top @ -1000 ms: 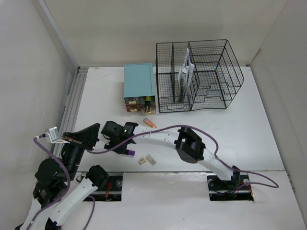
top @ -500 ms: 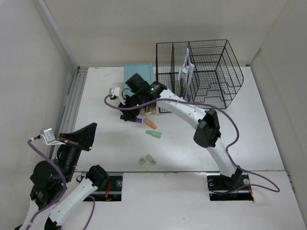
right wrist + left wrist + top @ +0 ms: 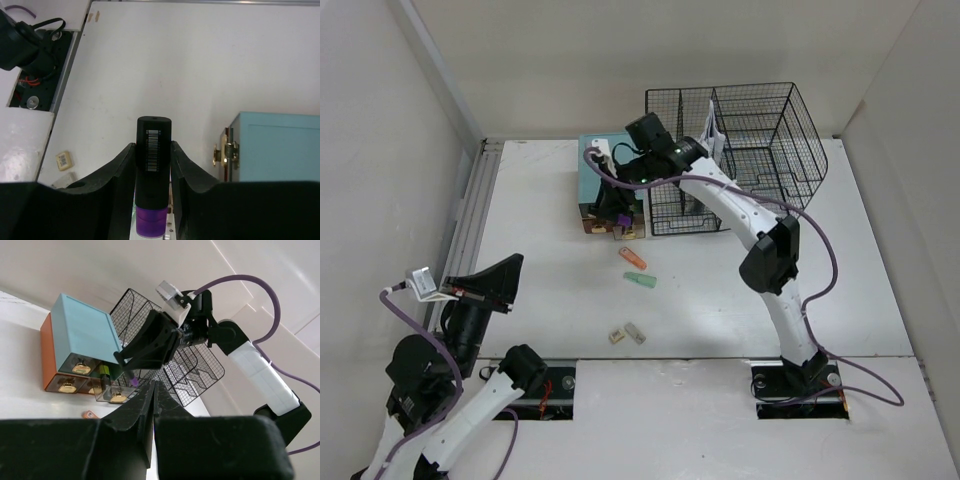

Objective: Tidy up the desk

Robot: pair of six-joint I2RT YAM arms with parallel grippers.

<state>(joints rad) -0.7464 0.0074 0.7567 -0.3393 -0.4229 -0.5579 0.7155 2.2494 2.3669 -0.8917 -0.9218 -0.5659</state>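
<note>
The desk is a white tabletop with a grey rail on its left. My right gripper reaches over the front of a teal-topped drawer box and is shut on a black marker with a purple cap. The right wrist view shows the marker upright between the right gripper's fingers, with the box beside it. In the left wrist view the purple cap hangs just above an open clear drawer. My left gripper is shut and empty at the near left, raised off the desk.
A black wire rack holding papers stands right of the box. An orange piece, a green piece and two small erasers lie on the desk's middle. A green marker sits in a drawer.
My right arm has carried the purple-capped marker from the near-left of the desk up to the drawer box's front. The left arm has barely moved.
</note>
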